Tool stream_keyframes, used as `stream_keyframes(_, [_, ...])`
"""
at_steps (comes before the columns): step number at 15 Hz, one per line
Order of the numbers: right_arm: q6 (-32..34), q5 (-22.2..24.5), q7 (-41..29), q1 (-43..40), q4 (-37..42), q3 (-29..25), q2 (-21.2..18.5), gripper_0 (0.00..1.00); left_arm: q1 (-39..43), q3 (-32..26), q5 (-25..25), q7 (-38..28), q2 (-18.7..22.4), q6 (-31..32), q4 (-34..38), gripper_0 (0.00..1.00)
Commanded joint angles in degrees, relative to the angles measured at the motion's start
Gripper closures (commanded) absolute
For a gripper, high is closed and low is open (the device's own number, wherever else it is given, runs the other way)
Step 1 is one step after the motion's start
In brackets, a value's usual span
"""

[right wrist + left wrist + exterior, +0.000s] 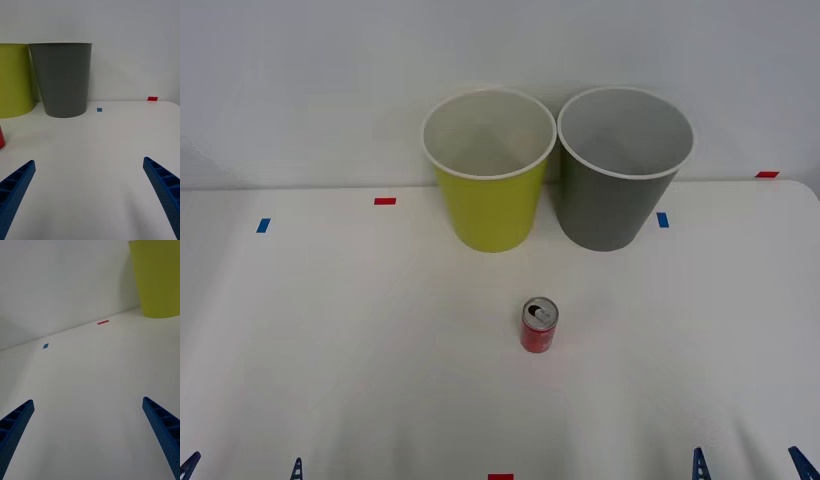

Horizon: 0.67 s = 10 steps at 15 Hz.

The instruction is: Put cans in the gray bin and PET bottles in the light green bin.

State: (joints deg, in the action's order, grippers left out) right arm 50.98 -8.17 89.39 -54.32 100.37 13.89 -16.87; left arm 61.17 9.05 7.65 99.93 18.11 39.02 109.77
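One can upright on white table, w/ plain wall behind.

The left gripper hangs low over the plain white tabletop, its two blue ribbed fingers spread wide with nothing between them. Toward the tabletop's far edge stands the tall, tapered yellow-green plastic bin, its rim in plain sight. A short red tape strip and a small blue tape square lie, probably flat, near that far edge, beside the pale wall.
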Motion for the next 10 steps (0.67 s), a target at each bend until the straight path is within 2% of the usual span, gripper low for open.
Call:
stream_keyframes(1, [0.00,0.00,0.00,0.00,0.00,0.00,0.00,0.00,0.00,0.00,0.00,0.00,0.00,0.00,0.00,0.00])
stream_keyframes(10, [0.00,0.00,0.00,0.00,0.00,0.00,0.00,0.00,0.00,0.00,0.00,0.00,0.00,0.00,0.00,0.00])
